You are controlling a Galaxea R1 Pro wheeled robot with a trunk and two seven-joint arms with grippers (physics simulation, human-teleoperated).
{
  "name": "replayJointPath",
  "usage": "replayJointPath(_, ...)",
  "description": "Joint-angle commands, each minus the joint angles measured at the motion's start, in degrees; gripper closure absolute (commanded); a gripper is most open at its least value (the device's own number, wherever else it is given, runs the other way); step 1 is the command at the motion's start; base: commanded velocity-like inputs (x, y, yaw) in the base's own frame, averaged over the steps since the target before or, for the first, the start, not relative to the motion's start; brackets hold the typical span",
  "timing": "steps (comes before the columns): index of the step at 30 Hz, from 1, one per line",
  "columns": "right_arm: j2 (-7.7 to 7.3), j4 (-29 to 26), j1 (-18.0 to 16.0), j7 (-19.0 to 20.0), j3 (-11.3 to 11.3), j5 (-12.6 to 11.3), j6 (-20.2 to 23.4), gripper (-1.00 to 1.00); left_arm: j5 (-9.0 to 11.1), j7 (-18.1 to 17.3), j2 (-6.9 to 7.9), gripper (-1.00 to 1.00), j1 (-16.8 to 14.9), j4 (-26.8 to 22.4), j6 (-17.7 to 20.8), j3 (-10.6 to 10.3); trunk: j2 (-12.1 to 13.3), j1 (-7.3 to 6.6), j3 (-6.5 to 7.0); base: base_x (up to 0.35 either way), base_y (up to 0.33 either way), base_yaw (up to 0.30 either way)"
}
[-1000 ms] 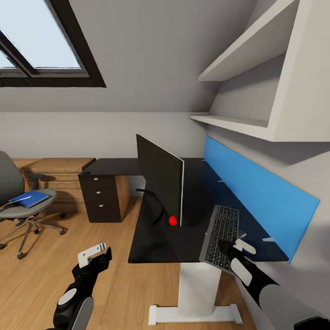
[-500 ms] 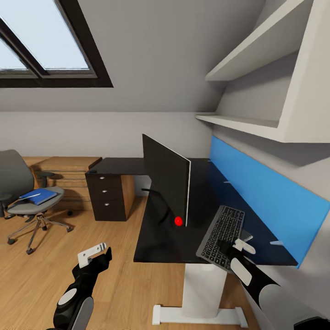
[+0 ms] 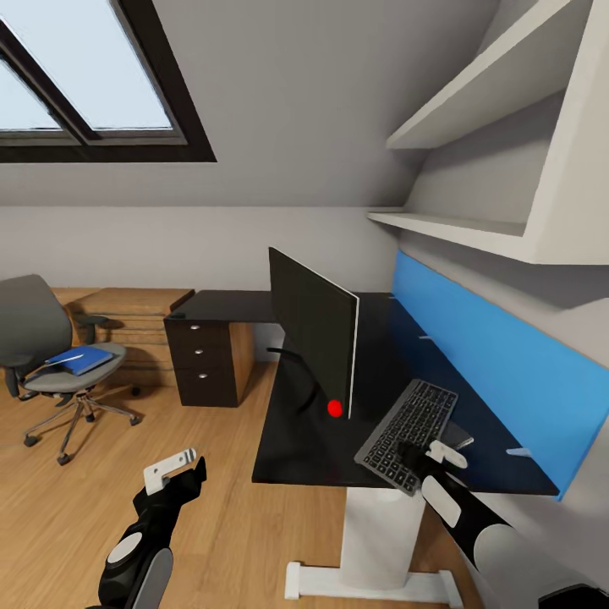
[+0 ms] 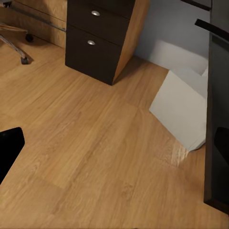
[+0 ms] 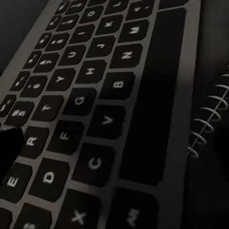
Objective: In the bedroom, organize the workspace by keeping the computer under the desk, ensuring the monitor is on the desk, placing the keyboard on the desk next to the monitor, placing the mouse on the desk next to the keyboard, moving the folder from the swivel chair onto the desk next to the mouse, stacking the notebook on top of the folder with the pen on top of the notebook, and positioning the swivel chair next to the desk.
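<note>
While the right gripper (image 3: 423,457) sits on the keyboard (image 3: 408,421) — wide open over its near edge, I'd judge — the keyboard has swung askew on the desk (image 3: 304,440) beside the monitor (image 3: 315,331) vs. 1 s ago; camera panned too. Left gripper (image 3: 173,465) idle, can't tell its state.

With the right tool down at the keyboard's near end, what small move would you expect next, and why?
Probably a short nudge that turns the keyboard square to the monitor. The right tool sits at its near end, and the keyboard lies skewed on the desk, partly over a spiral-bound notebook. The tool is open, not gripping it.
</note>
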Motion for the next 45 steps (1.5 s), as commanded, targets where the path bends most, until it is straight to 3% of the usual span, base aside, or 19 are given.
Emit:
replayJointPath(1,-0.04,-0.02,-0.02,-0.25,0.47,-1.02,-0.15,-1.0,0.5,0.45,0.01,-1.0,-0.04,-0.08,0.16,-0.1,-0.04,0.0,-0.07,0.0,0.0,0.011)
replayJointPath(45,0.04,-1.25,-0.02,-0.25,0.53,-1.02,-0.18,-1.0,0.4,0.44,-0.07,-1.0,-0.04,0.44,0.23,-0.51,-0.04,0.0,-0.07,0.0,0.0,0.057)
